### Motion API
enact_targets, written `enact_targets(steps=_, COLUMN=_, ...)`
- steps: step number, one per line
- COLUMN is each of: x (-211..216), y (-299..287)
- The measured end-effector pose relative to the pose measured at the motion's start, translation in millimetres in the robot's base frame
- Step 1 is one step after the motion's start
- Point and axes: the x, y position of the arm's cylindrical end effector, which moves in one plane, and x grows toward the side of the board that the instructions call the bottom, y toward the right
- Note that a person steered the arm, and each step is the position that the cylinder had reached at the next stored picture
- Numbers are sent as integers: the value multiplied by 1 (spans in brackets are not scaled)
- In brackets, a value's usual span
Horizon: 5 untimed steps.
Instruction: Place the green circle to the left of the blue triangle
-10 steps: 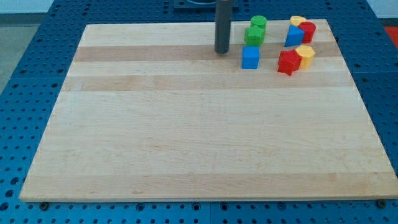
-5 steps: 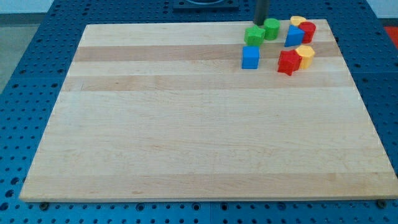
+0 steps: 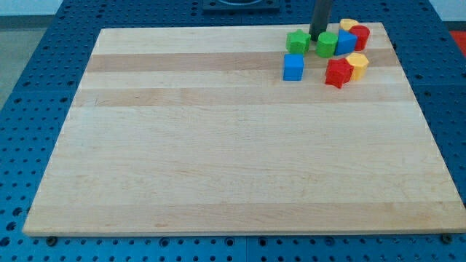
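Dark and straight, my rod comes down from the view's top, and my tip stands on the wooden board close to its far edge. I carry no gripper, so nothing opens or closes and nothing is held; my tip only presses from the side. It sits just above and slightly to the left of the green circle, touching it or almost touching it, I cannot tell which. The rod looks upright, and its upper part leaves the picture at the top. On the view's right side of the green circle lies the blue triangle, and the two are in contact or nearly so; the circle is therefore at the triangle's left. On the other side of my tip sits a green block with an uneven outline, a little apart from the circle. Below it is a blue cube. Further to the right are a red block and a yellow block near the board's top right corner, and lower a red star-like block beside another yellow block. All blocks are gathered in this corner, near the top and right edges. Below and to the left the wood runs wide to the edges, and around the board lies a blue perforated table.
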Motion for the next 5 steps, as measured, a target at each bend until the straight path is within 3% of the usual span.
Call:
enact_targets(steps=2, x=-14, y=-21)
enact_targets(steps=5, x=-13, y=-113)
